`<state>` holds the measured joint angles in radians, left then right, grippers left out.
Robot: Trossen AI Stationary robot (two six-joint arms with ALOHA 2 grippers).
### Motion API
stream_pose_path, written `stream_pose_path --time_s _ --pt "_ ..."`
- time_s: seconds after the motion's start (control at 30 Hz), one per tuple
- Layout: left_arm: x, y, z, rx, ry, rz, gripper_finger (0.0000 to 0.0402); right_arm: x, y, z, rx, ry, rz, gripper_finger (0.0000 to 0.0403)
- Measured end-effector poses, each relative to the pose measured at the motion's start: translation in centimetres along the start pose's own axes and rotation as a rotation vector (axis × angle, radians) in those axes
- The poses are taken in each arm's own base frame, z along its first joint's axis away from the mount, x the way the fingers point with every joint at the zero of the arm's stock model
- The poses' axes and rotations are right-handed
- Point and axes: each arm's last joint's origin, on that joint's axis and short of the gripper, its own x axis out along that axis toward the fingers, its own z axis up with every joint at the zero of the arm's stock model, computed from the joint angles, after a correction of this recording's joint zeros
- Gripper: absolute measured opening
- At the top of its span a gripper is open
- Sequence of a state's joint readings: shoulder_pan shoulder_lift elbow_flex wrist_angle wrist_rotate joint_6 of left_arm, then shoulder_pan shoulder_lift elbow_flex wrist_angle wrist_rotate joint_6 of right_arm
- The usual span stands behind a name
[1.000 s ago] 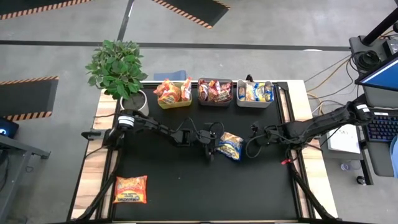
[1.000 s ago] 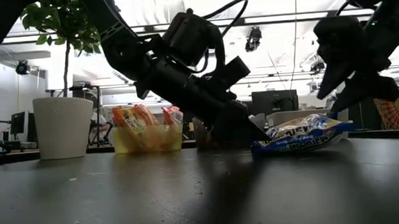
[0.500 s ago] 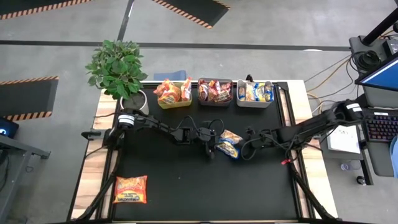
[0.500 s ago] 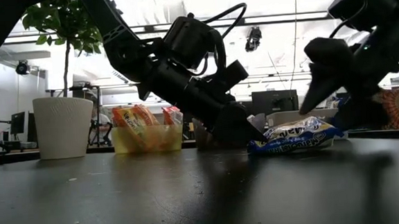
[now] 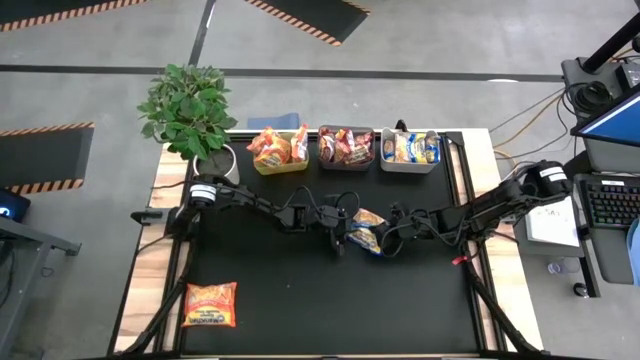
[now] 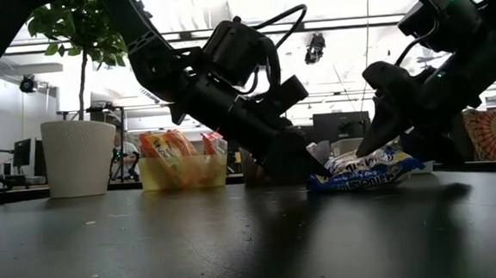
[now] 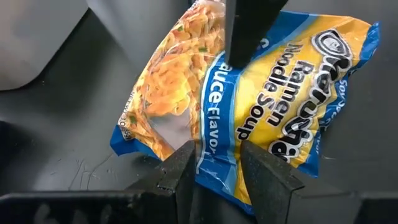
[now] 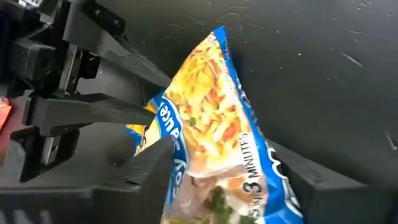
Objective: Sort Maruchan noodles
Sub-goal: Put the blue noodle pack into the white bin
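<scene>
A blue-and-yellow Maruchan noodle packet (image 5: pixel 366 231) lies mid-table with both grippers on it. My left gripper (image 5: pixel 343 238) reaches it from the table's left. My right gripper (image 5: pixel 384 237) reaches it from the right. An orange noodle packet (image 5: pixel 210 304) lies flat at the near left. Along the far edge stand three bins: a yellow-green bin (image 5: pixel 280 152) with orange packets, a dark bin (image 5: pixel 345 147) with red packets and a grey bin (image 5: pixel 408 149) with blue-and-yellow packets. My left gripper pinches the packet's edge by the blue band (image 7: pixel 210 158) between its two fingers, slanting down from the table's left. That end is a little raised; the rest of the packet lies on the table (image 6: pixel 367 180). My right gripper has the packet between its two fingers (image 8: pixel 155 163), slanting down from the table's right. One finger (image 7: pixel 247 34) lies against the printed face by the blue band, the other at the opposite side (image 8: pixel 283 186). The packet's underside stays on the table.
A potted plant in a white pot (image 5: pixel 214 160) stands at the far left corner. The black mat (image 5: pixel 300 300) has free room in front of the grippers. A desk with a keyboard (image 5: pixel 610 205) lies beyond the table's right edge.
My right gripper has come down and toward the table's left, from above the packet's right end onto the packet. The packet has slid slightly toward the left. My left gripper has kept still on the packet's edge.
</scene>
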<state>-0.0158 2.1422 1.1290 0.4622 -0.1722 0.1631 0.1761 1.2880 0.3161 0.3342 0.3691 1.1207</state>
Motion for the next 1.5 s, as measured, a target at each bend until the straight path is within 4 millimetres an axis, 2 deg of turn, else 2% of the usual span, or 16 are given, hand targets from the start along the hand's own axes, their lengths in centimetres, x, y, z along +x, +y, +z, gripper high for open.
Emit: stream_pose_path --time_s 0.23,0.47,0.63,0.8,0.93,1.1,1.3,1.5 --pt "-0.2 0.0 0.1 0.005 0.008 -0.002 0.0112 -0.1 0.2 0.2 0.009 -0.009 0.016 0.012" --pt "-2.6 1.0 2.1 0.095 0.068 0.069 0.0112 -1.0 0.8 0.8 -0.013 -0.041 0.058 0.0094" --pt "-6.1 2.1 3.7 0.141 0.034 0.133 0.0112 -1.7 1.1 1.5 -0.022 -0.111 0.073 0.0093" --pt "-11.5 3.4 5.5 0.112 -0.084 0.164 0.0112 -2.6 2.4 2.8 -0.075 -0.241 0.079 0.0093" --pt "-15.7 3.9 6.0 0.087 -0.19 0.175 0.0112 -3.6 4.2 5.2 -0.15 -0.383 0.056 0.0093" --pt "-19.4 4.4 5.4 0.007 -0.343 0.191 0.0112 -4.8 5.8 9.5 -0.242 -0.521 -0.089 0.0093" --pt "-21.7 4.6 3.9 -0.033 -0.45 0.21 0.0112 -5.4 5.8 15.0 -0.269 -0.53 -0.332 0.0093" --pt "-22.6 4.7 3.4 -0.044 -0.49 0.218 0.0112 -4.5 3.5 18.4 -0.236 -0.51 -0.574 0.0093"
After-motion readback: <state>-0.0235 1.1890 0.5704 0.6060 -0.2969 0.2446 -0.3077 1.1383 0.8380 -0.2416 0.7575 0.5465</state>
